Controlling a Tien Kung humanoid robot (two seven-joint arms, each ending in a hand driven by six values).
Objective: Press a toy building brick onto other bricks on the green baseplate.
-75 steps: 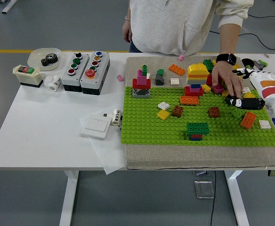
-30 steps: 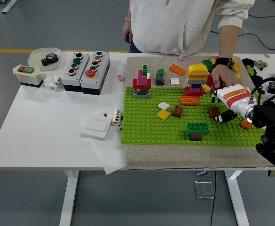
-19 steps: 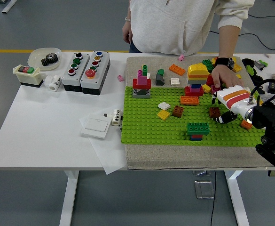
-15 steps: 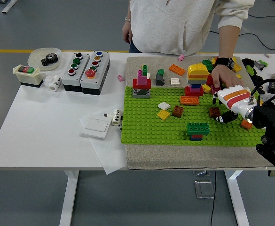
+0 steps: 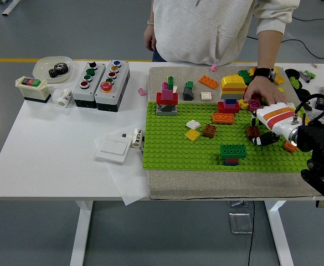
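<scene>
While a person in a pale sweatshirt stands at the far side of the white table (image 5: 51,149), the robot's right hand (image 5: 257,137) reaches in from the right over the studded green baseplate (image 5: 173,149). Its dark fingers (image 5: 251,139) curl down beside a small brown brick (image 5: 253,131); whether they grip anything cannot be told. The person's hand (image 5: 264,91) rests on bricks just behind it, a dark watch at the wrist. Near the plate's front edge sits a low stack with a green brick (image 5: 226,150) on top. Further back stand a yellow-capped tower (image 5: 232,88) and a red-and-pink tower (image 5: 166,100). The plate lies on a coarse beige mat (image 5: 206,185). To the left are two grey push-button boxes (image 5: 101,77) and a flat white switch plate (image 5: 112,148). No writing is legible.
</scene>
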